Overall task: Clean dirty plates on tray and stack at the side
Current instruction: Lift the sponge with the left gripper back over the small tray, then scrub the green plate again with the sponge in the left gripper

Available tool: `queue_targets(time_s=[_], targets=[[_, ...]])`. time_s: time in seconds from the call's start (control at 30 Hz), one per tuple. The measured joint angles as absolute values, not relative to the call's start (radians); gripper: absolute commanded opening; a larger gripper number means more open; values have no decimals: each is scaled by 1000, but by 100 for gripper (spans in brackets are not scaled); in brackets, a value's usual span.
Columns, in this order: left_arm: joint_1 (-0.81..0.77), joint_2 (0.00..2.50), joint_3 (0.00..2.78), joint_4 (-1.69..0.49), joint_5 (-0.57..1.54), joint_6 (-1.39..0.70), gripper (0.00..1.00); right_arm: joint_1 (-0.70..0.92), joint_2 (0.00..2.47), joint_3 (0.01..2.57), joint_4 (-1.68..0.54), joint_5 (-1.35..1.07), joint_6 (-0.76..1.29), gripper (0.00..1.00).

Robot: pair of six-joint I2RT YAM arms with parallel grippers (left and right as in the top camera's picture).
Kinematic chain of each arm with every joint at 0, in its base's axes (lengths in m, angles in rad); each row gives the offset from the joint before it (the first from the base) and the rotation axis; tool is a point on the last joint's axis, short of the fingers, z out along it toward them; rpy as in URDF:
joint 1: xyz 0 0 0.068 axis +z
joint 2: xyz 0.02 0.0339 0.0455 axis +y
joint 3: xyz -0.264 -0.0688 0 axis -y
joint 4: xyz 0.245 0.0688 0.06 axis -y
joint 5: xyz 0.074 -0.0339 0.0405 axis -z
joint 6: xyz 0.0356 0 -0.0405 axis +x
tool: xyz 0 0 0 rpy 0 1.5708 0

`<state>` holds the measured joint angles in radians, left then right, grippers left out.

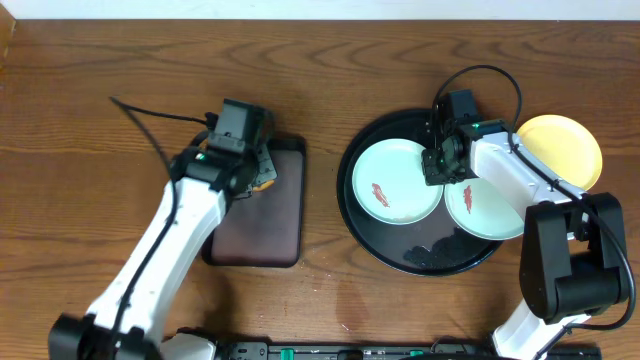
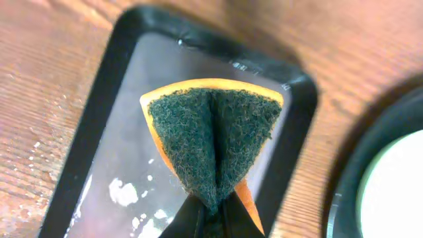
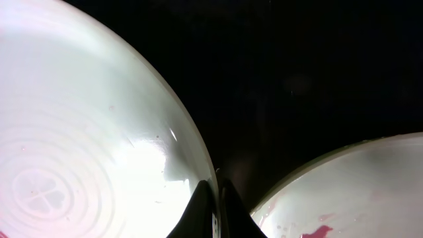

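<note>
Landmark: round black tray (image 1: 352,215). Two mint plates sit on it. One plate (image 1: 395,180) is at tray left, with a red smear (image 1: 380,192). The second mint plate (image 1: 485,215) is at tray right, partly under my right arm, also smeared (image 1: 467,195). The yellow plate (image 1: 565,145) is off the tray, on the worktop (image 1: 100,60) just beside its right rim.

My right end effector (image 3: 213,206) is over tray centre, fingers pressed together, tips down at the right rim of the left mint plate. I cannot tell whether the rim is pinched between them.

My left end effector (image 2: 213,217) is well left of the tray and clamped on an orange sponge (image 2: 211,142), whose dark green scouring face is folded into a V. It hangs over the small rectangular black tray (image 2: 99,112), which lies left of the round one and has wet white flecks in it.
</note>
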<state>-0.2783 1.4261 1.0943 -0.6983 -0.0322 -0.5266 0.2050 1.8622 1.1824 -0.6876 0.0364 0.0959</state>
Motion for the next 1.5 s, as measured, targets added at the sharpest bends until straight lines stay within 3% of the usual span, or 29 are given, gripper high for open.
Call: queue_targets(time_s=[0.43,0.83,1.0,1.5], targets=[[-278,1617,1025,-698,-161,-527,7,205,1862,1182,-691,36,98,1],[-303,1291,1157,-697,-76,-568,7,205,1862,1182,-691,-6,105,1],[-363,1308,1157,-683,-31,-691,7,205,1862,1182,-698,-26,171,2],[-659,1670,1138,-253,120,-866,8,205,1862,1182,-714,-54,242,1]])
